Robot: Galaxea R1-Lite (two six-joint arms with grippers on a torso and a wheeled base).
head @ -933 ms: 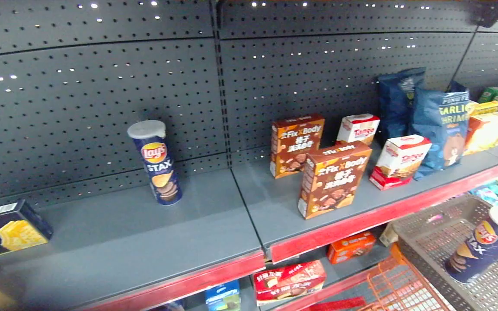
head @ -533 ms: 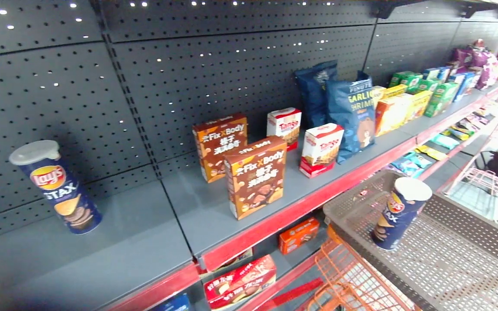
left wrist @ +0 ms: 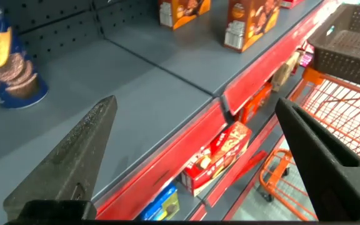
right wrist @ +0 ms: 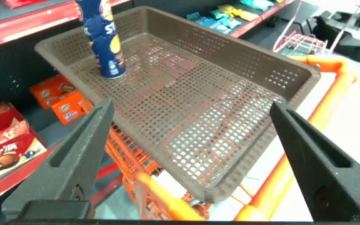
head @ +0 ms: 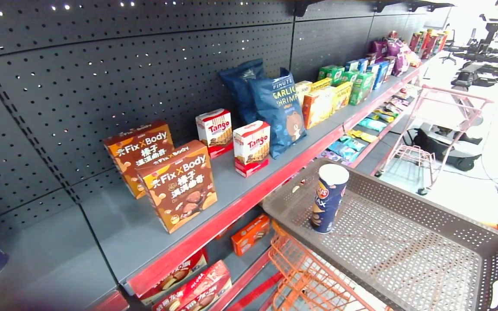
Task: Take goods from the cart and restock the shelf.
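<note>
Right fingers (right wrist: 74, 162) spread | chips can (right wrist: 103, 44) upright in basket (right wrist: 280, 78), well beyond them | left fingers (left wrist: 74, 156) spread above shelf (left wrist: 142, 100)

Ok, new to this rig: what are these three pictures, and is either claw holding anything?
The wide picture is from the robot's head, looking down at the shelf and the cart's brown basket. The other two are wrist cameras; the dark prongs are each gripper's fingers. The left gripper hangs over the shelf near the shelved chip can. The right gripper points toward the basket, where the basket chip can stands upright. Both are open and empty. Snack boxes and blue bags stand farther along the shelf.
</note>
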